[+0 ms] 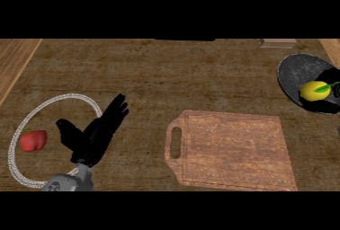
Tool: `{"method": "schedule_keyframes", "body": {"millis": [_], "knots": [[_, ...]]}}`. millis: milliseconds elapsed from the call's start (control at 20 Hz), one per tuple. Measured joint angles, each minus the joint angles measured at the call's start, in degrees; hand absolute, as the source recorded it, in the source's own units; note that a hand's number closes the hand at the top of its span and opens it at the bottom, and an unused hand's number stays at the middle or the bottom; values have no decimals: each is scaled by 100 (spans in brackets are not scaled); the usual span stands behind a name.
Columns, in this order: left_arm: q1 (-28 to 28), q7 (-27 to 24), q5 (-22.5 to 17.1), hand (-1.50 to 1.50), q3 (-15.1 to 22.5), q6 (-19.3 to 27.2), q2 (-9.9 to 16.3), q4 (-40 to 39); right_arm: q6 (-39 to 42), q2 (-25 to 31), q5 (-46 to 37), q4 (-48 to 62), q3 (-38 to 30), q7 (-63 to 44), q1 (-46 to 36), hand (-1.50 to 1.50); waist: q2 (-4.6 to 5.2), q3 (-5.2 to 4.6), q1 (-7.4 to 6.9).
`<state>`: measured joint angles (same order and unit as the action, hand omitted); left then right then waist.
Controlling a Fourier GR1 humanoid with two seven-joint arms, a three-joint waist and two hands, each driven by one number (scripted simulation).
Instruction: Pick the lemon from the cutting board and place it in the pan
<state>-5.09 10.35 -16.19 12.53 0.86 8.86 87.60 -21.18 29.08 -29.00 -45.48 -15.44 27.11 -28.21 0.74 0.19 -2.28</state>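
The cutting board [232,150] is lying bare; up-right of it the right hand is holding the lemon [314,90] over the pan, barely showing, fingers unreadable. Left hand [96,132] is resting released, far left.

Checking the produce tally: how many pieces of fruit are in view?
2: a lemon held over the pan at right, and a red fruit inside the white ring at left.
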Motion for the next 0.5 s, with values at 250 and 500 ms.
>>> {"method": "schedule_keyframes", "body": {"millis": [250,500], "knots": [[-62,19,29,0,22,-29,-50,-25,-421,148,141,1344,-455,651,-723,150,47,10,-91],[-200,167,29,0,6,-37,-27,65,-504,448,217,2212,-741,1030,-1205,150,95,21,-195]]}}
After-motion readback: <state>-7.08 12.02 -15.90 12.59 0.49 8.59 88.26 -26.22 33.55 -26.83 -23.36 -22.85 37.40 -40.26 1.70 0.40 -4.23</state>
